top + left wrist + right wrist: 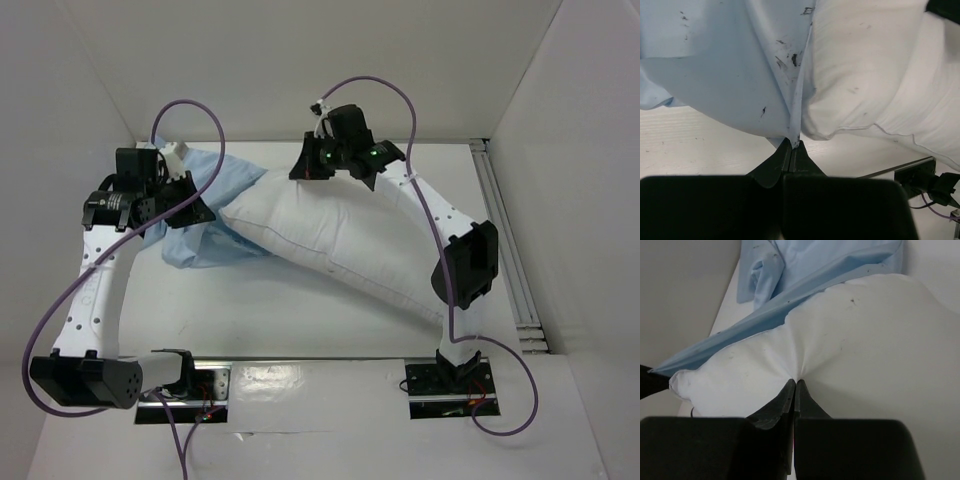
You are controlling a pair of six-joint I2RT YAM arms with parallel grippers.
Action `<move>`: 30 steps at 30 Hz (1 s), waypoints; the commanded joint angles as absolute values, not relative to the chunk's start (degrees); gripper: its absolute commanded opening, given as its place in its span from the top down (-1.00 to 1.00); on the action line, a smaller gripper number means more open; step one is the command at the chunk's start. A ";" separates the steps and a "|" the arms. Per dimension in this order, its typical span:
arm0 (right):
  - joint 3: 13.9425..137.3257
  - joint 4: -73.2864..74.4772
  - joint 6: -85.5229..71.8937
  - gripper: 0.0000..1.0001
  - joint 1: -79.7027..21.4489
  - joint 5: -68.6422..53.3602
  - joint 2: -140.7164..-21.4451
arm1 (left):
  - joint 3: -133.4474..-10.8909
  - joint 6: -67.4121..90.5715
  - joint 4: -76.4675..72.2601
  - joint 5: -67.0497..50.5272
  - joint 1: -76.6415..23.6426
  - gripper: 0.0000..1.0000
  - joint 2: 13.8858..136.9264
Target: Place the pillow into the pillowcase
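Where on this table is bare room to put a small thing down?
The widest bare patch is the near middle of the table, between the pillow, the left arm and the arm bases. A smaller one lies far right, beside the rail. The far left is crowded: the pillowcase, pillow and left gripper meet there.

No writing, label, brand, number or sign can be read on anything in view.
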State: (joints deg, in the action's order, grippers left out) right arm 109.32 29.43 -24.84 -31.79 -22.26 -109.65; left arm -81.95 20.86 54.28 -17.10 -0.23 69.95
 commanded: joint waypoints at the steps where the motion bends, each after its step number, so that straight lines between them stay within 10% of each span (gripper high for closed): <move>1: 106.98 21.71 -26.98 1.00 -35.50 -14.78 -110.30 | -84.81 18.98 54.49 -20.56 0.09 1.00 67.68; 18: 82.80 7.75 -33.83 1.00 -44.30 -2.64 -100.64 | -76.66 18.46 55.02 -30.85 -2.29 1.00 68.47; 22: 82.27 7.29 -33.84 1.00 -44.30 -2.81 -100.80 | -76.80 17.75 57.65 -27.60 -2.81 -0.18 69.78; 25: 80.78 6.16 -33.84 1.00 -44.30 -4.39 -101.34 | -80.06 18.46 57.66 -26.11 -2.81 -0.70 71.18; 28: 78.68 4.40 -34.89 1.00 -44.30 -5.19 -101.34 | -84.19 19.86 57.66 -21.46 -2.81 -0.53 73.03; 30: 78.13 3.87 -35.41 1.00 -44.30 -5.80 -100.81 | -85.34 21.44 57.66 -17.77 -2.81 0.03 73.74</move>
State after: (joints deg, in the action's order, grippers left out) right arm 79.85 5.50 -34.72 -44.49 -6.87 -102.32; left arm -82.30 20.36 58.43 -22.70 -2.61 73.08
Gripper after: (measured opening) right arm 0.008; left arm 0.541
